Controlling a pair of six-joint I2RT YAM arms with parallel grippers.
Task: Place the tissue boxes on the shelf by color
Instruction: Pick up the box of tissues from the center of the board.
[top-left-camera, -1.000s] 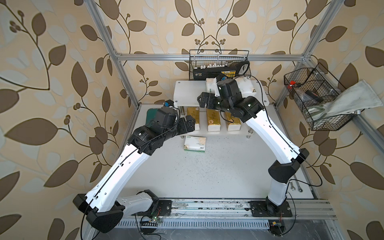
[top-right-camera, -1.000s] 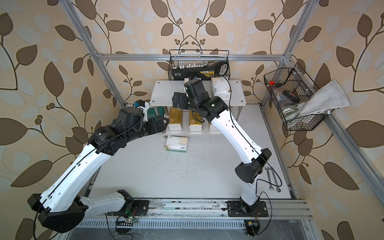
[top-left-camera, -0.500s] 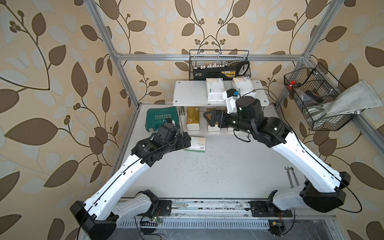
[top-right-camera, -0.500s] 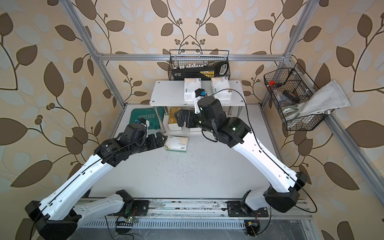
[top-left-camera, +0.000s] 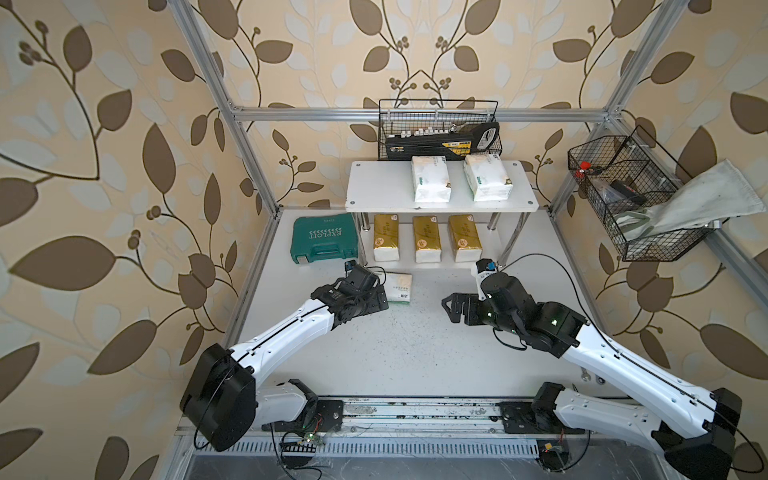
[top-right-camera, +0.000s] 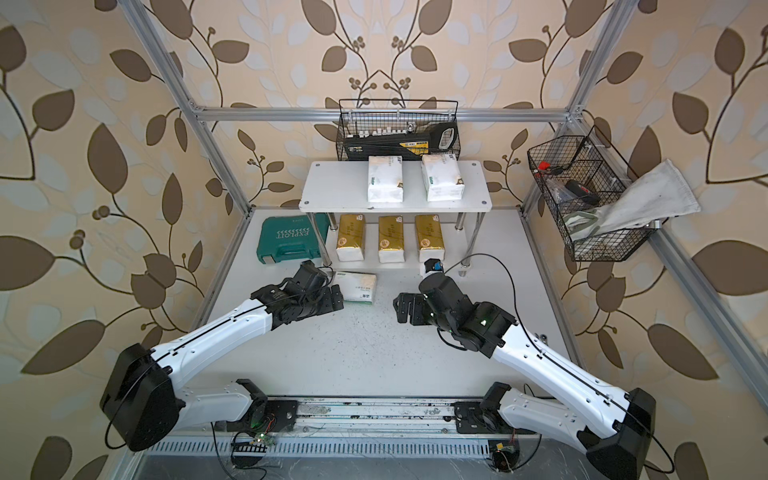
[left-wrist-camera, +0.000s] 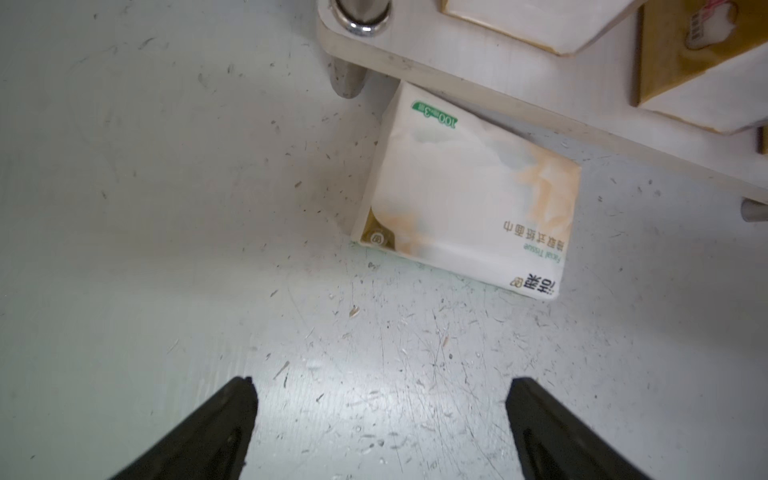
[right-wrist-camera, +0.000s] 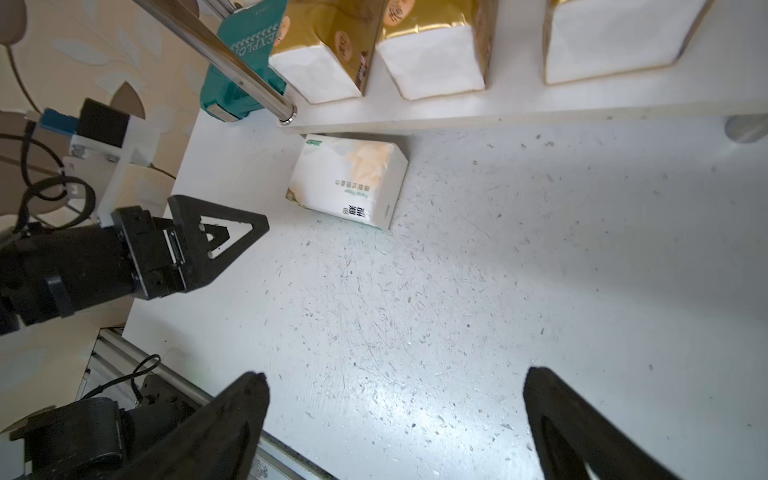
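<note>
The shelf is made of two smooth white rectangular boards carried on chrome legs; two white packs, soft, creased and marked in green, are laid on the upper board; three gold packs, shiny foil bricks with white ends, are ranged side by side on the lower board. The third white pack is left flat on the scratched, speckled table, just in front of the lower board's left end and near the left gripper; a teal tool case of hard ribbed plastic is set beside the shelf.

Only in the top views are the upper board and its packs shown; only in the wrist views are the loose pack's pale orange marbling and dark print made out, with its far end reaching the board's edge, though contact cannot be told. Black tapered fingers are seen spread wide on both the left gripper and the right gripper; both sets of jaws are released, with nothing held between them.
</note>
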